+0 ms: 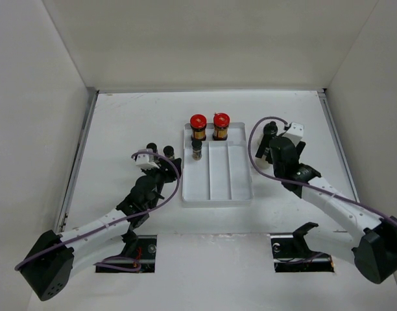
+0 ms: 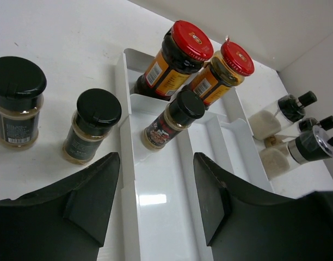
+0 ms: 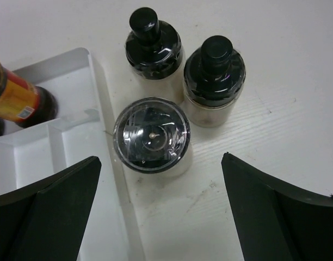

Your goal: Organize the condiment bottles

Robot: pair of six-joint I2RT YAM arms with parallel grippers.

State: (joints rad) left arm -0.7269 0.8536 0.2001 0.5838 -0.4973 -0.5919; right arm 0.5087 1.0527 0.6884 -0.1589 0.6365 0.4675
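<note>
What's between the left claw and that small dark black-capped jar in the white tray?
Just bare floor of the white divided tray separates left gripper and small dark jar, per the left wrist view.

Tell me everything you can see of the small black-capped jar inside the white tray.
The small spice jar is clear-walled, with a black cap, a dark red-printed label and brownish contents. It stands upright at the far end of the white tray's left long compartment, just before the two red-lidded jars. Nothing grips it.
</note>
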